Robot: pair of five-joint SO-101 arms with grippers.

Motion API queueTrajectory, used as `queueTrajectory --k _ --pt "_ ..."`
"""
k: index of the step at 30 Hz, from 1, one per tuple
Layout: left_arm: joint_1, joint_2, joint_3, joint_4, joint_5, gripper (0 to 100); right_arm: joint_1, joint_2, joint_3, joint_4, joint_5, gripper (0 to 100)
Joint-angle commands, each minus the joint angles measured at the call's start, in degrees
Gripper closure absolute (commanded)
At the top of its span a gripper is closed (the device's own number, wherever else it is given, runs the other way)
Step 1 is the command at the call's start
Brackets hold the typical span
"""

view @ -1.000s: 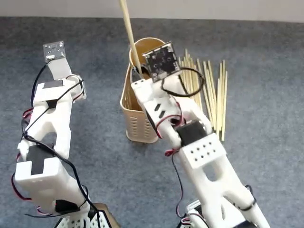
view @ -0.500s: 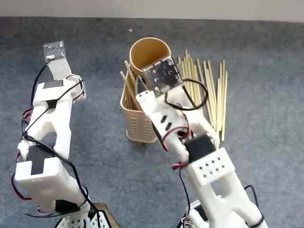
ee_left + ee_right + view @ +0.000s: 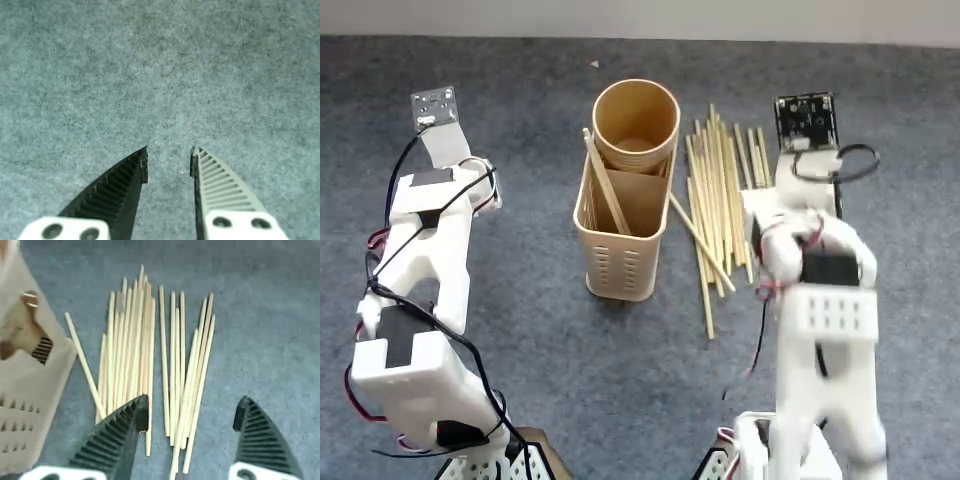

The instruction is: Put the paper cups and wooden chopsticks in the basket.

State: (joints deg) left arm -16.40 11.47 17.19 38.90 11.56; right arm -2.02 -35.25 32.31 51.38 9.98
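A tan slotted basket (image 3: 616, 262) stands mid-table with paper cups (image 3: 636, 124) stacked in its far end and a chopstick (image 3: 607, 183) leaning inside. Several wooden chopsticks (image 3: 720, 200) lie in a loose pile on the carpet just right of it. In the right wrist view my right gripper (image 3: 192, 415) is open above those chopsticks (image 3: 150, 355), holding nothing, with the basket (image 3: 25, 390) beside them. The right arm (image 3: 807, 190) stands right of the pile. Far left of the basket, my left gripper (image 3: 169, 157) is open over bare grey carpet.
Grey carpet covers the whole table. The left arm (image 3: 420, 250) stretches along the left side, well away from the basket. One chopstick (image 3: 698, 240) lies slanted across the pile's near end, close to the basket's right wall.
The right arm held a chopstick upright over the basket, let it drop inside, then swung right to above the pile on the carpet. The left arm has stayed still.
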Motion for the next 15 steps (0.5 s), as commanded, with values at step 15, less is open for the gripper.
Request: queueTrajectory --k 15 --pt "0.8 -0.3 -2.3 -0.9 0.1 83 7.9 66.6 -43.8 3.1 0.6 72.4"
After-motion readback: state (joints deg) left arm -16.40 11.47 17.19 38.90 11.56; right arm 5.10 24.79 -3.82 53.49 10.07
